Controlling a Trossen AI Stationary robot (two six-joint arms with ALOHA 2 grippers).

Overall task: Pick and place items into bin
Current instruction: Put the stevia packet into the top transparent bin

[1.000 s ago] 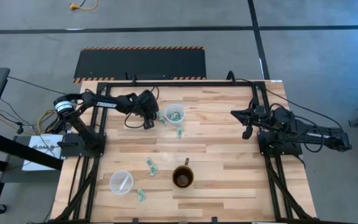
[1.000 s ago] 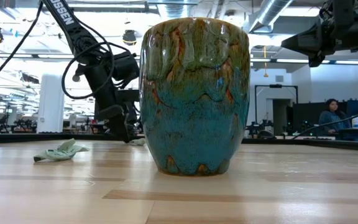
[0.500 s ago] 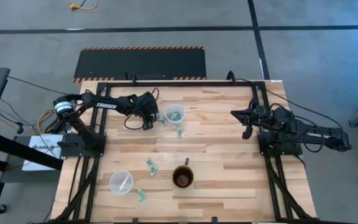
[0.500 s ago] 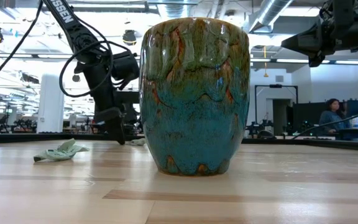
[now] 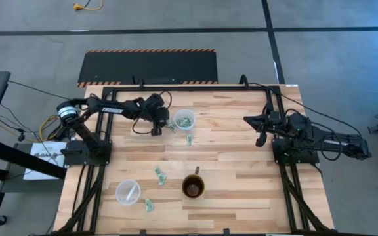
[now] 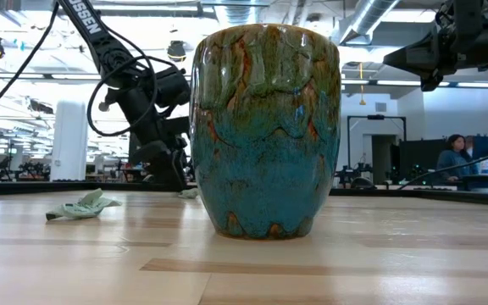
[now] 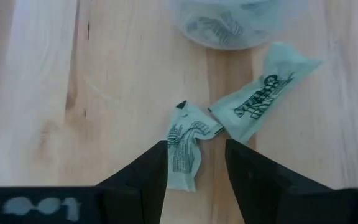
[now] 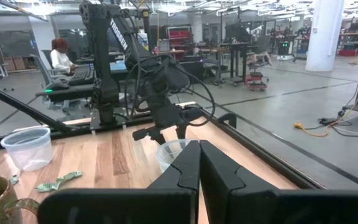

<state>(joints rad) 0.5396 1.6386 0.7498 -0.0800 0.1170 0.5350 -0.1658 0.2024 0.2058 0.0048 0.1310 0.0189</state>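
Some wrappers already lie in the far clear cup [image 5: 184, 118]; several remain on the table [image 5: 241, 196]. The left gripper [image 7: 196, 168], fingers spread, straddles a green-and-white wrapper [image 7: 184, 144] lying just beside that cup, its long axis running along the gripper's reach. The right gripper [image 8: 199, 163] waits pressed together at the right.

1. Two crumpled pale green-and-white wrappers lie flat on the wood just ahead of the left gripper [image 7: 196, 163]; the nearer wrapper [image 7: 185, 144] sits between its parted fingers, and the second wrapper [image 7: 263, 106] touches the first at one corner.
2. The bin [image 5: 184, 119], a clear round cup just past them, holds more wrappers.
3. Another wrapper [image 5: 189, 139] lies beside the bin, and two others [image 5: 159, 174] [image 5: 149, 206] lie well apart from the gripper.
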